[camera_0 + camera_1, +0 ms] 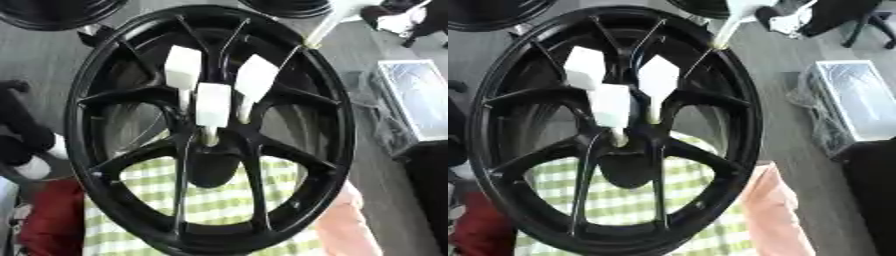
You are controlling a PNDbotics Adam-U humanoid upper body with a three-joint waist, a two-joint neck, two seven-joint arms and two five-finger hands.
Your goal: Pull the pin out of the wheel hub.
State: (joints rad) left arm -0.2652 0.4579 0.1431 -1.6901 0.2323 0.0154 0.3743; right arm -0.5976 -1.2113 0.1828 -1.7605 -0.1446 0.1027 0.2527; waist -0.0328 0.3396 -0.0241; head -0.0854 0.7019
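A black spoked wheel hub (pixel 131 95) stands tilted and fills most of both eye views. Three white pins with flat rectangular heads stick out around its centre: one at the upper left (pixel 182 67), one in the middle (pixel 213 102), one at the upper right (pixel 256 77). Their thin stems run down toward the hub's centre (pixel 210 140). A white gripper shows at the wheel's upper right rim in both views, and nothing touches the pins.
Green and white checked cloth (pixel 210 200) shows through the spokes. Pink fabric (pixel 346 225) lies at the lower right, something red (pixel 52 215) at the lower left. Other black wheels (pixel 52 12) sit at the top. A clear plastic box (pixel 420 95) stands on the right.
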